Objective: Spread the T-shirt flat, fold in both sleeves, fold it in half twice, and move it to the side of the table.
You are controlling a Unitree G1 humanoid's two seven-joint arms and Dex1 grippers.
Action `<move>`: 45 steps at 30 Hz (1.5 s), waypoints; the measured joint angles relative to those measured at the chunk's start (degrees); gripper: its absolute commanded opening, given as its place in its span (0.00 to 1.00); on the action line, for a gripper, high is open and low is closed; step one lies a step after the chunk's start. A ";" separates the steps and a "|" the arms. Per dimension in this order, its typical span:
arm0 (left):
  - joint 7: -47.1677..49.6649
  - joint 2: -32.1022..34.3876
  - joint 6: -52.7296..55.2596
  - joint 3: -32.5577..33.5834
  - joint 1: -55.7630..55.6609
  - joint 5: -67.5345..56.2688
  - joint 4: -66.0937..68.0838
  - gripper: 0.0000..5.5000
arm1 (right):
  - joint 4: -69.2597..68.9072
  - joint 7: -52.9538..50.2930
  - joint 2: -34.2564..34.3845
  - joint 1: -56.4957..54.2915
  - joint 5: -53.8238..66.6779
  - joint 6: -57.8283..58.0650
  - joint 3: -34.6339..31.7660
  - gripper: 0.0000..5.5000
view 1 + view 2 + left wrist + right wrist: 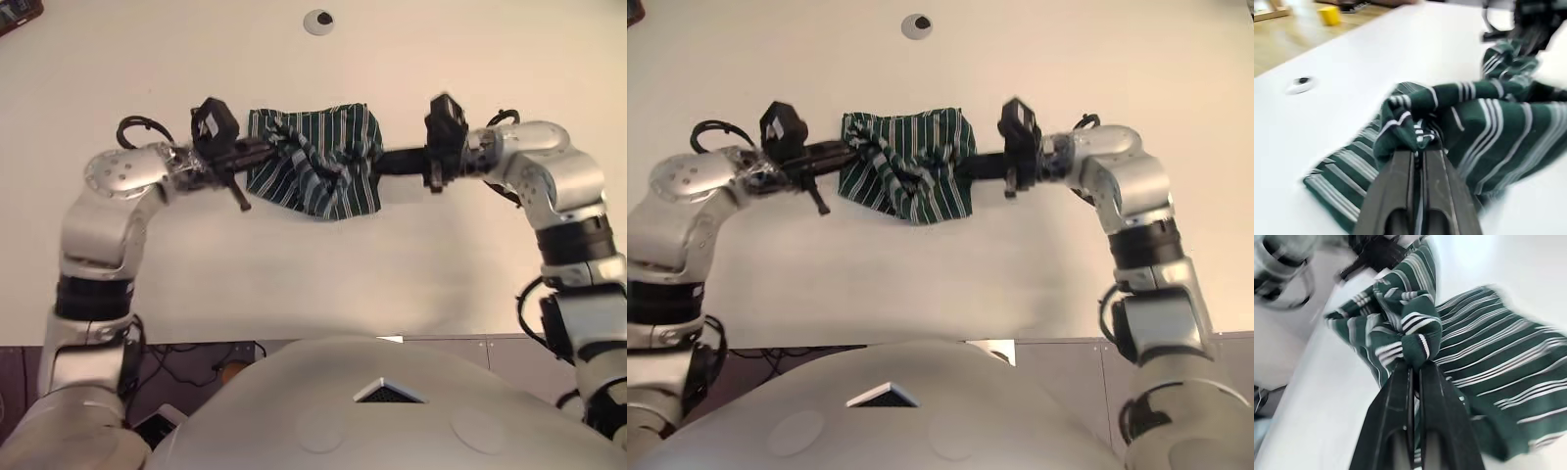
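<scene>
Looking down through the left eye, I find the T-shirt (313,162) bunched into a compact green bundle with white stripes. It lies toward the far middle of the white table (294,274), strung straight between my two hands. My left gripper (266,149) meets it from the left and my right gripper (380,162) from the right. Each holds one end, and neither is nearer than the other. The bundle's long axis therefore runs side to side, along the line joining my hands. A small round disc (318,22) sits well beyond it on the table.

The right eye shows the same layout. The upper edge of the cloth runs fairly level between the two grips, while the lower part sags into a loose, crumpled corner on my right.

From my left wrist, the fingers are pressed together on a rolled fold of the shirt. The rest of the fabric leads away from the fingertips, and a striped flap lies on the table beneath.

From my right wrist, the fingers are clamped on a knotted wad of striped cloth, with a smoother, broader panel just beside it.

The shirt is far from flat, I judge. Drawing my hands apart along that side-to-side line looks like the way to open it.
</scene>
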 measured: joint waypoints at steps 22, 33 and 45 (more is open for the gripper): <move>26.94 -9.45 -13.25 5.70 -9.62 15.89 23.62 0.18 | 25.10 -19.27 13.67 -13.81 -9.39 -22.63 -11.42 0.17; 25.69 -11.63 -13.80 7.37 -8.22 14.47 18.92 0.18 | 43.22 -28.79 26.99 -13.80 -17.56 -23.02 -3.05 0.01; 27.75 -13.34 -13.73 8.66 0.27 14.63 14.49 0.18 | 55.09 -70.23 -1.01 -9.19 -9.99 -25.12 -31.13 0.01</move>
